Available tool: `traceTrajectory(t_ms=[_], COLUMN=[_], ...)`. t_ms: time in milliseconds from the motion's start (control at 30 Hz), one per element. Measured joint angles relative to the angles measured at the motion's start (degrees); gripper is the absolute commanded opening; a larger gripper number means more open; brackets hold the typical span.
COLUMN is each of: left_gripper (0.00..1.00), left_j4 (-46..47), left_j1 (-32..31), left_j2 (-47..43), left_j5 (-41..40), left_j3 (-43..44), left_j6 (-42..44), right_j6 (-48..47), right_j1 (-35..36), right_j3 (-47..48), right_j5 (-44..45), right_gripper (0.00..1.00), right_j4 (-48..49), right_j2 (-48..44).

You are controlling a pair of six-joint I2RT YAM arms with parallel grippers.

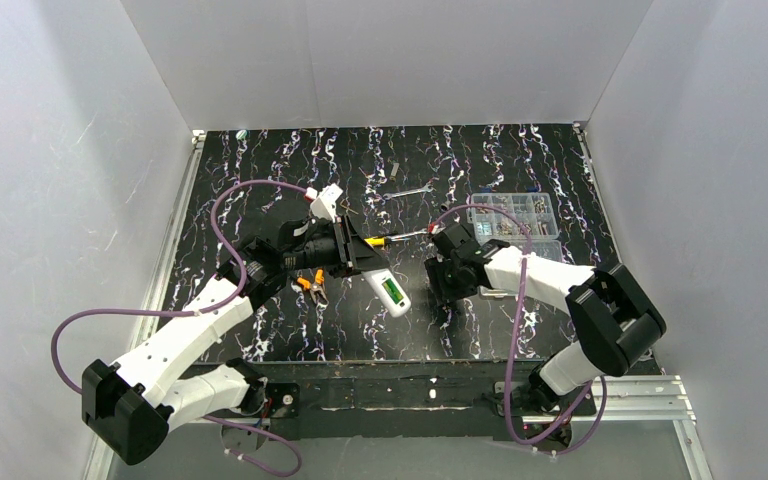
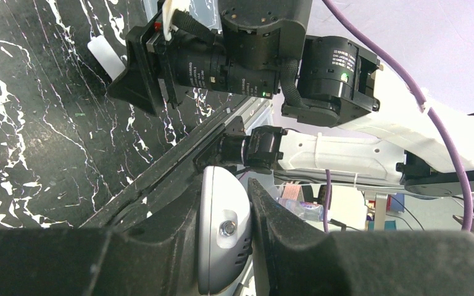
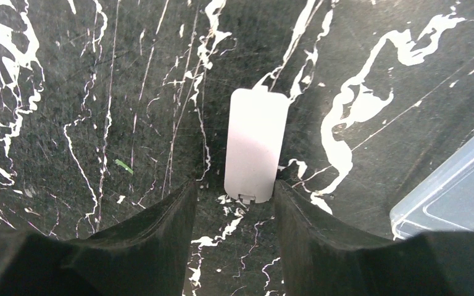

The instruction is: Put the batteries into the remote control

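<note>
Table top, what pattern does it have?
The table is black with white streaks, best in right wrist view.

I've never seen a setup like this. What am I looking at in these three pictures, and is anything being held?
These are two robot arms bolted to the near edge of a black marbled table. The wide picture looks down from above. The other two come from cameras on each wrist, so the dark shapes at the bottom are that arm's own fingers. The left pincer is shut on a white remote control, with green batteries showing in its open back. The right pincer is open, poised at a small white cover piece lying on the table. Also there: a yellow-handled screwdriver, orange-handled pliers and a clear compartment box.
</note>
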Motion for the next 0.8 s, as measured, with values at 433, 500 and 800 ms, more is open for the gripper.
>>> traceTrajectory(t_ms=[433,500,800], left_gripper=[0.0,0.0,0.0], left_j4=[0.1,0.1,0.1], left_j1=[0.0,0.0,0.0], left_j2=[0.0,0.0,0.0], left_j5=[0.5,0.5,0.6], left_j3=[0.1,0.1,0.1], left_j6=[0.0,0.0,0.0], right_j6=[1.3,2.2,7.2], right_j1=[4.1,4.2,4.2], right_j3=[4.8,4.9,5.8], right_j5=[6.7,7.4,8.4], right_gripper=[0.56,0.57,0.52], right_j4=[-4.7,-5.0,-6.6], right_j2=[4.5,4.7,5.4])
